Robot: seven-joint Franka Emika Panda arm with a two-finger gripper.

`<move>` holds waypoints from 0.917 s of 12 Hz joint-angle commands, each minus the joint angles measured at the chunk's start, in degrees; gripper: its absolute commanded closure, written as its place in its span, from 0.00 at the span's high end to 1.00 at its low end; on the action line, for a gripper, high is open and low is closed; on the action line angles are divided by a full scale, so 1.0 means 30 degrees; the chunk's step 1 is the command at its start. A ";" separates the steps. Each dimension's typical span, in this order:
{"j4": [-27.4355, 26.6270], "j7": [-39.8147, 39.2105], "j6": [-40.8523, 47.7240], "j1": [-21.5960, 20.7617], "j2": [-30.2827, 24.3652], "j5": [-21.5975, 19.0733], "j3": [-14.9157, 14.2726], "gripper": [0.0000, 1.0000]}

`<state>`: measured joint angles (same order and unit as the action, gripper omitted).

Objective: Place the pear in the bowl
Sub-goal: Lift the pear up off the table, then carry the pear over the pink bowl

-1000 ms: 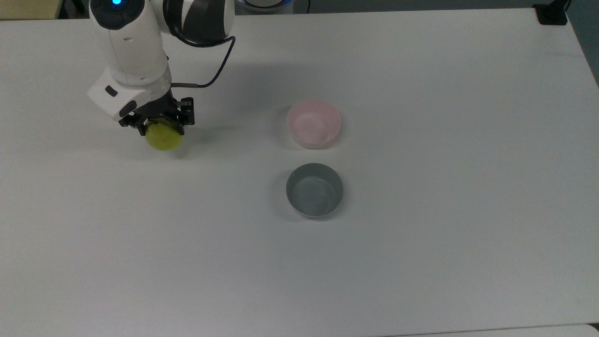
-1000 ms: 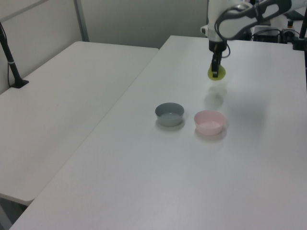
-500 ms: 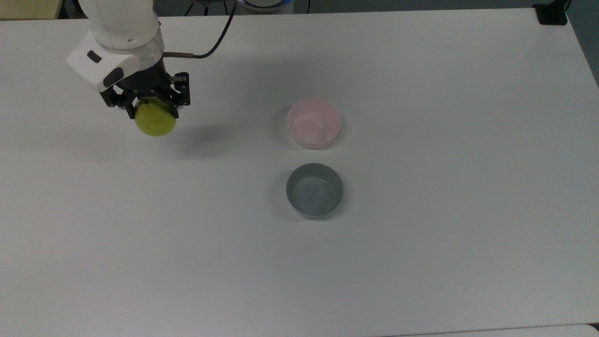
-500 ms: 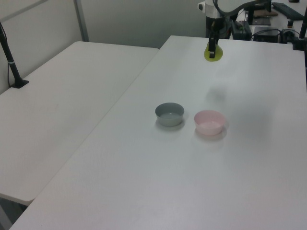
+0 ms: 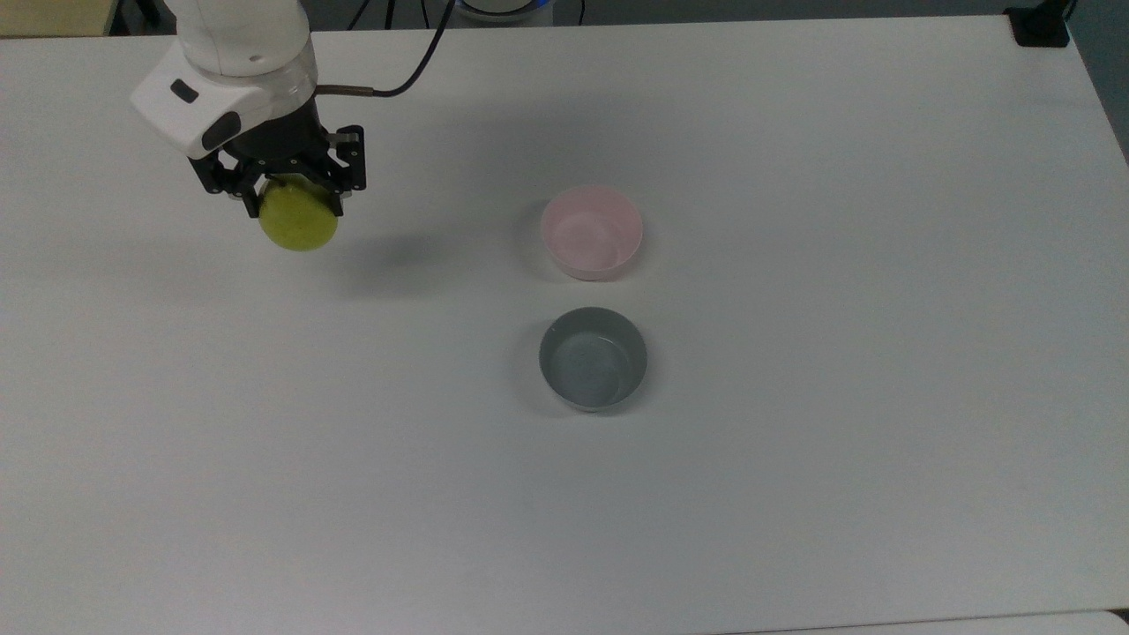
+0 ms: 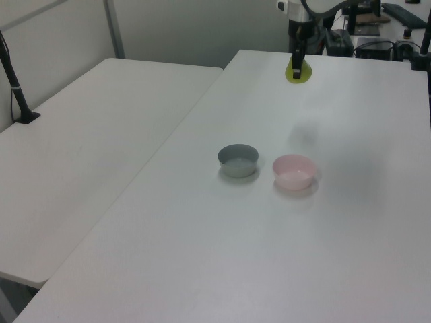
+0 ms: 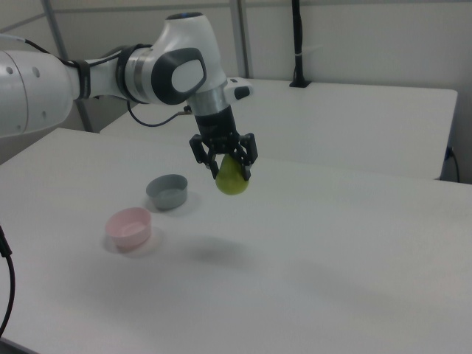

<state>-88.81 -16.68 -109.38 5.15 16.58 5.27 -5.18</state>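
Premises read as a robotics laboratory or test room. A white robot arm point(image 7: 110, 74) with a trailing black cable point(image 5: 388, 88) works over a plain white tabletop point(image 5: 794, 441); a second white table point(image 6: 87, 134) stands beside it at the left view's left. Black clamp-mounted poles point(image 7: 297, 44) rise at the table edges, bare grey partition walls point(image 6: 195, 30) stand behind, and equipment clutters the left view's far right point(image 6: 377, 27).

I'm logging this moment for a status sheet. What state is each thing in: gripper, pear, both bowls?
gripper: shut on the pear, raised above the table.
pear: held in the air, clear of the tabletop.
pink bowl: upright on the table, empty.
grey bowl: upright on the table, empty, standing apart from the pink bowl.
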 commanded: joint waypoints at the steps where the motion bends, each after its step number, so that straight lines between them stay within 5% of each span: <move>1: 0.0893 0.0257 0.2090 -0.0220 -0.0574 -0.0468 -0.0090 0.61; 7: 0.0075 0.3797 0.3379 -0.2793 -0.2066 -0.0410 0.1900 0.54; 11: -0.2206 0.5849 0.3559 -0.5752 -0.3881 -0.0381 0.1961 0.55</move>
<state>-88.78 -2.21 -98.86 -7.81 10.02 4.45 1.28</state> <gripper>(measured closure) 0.242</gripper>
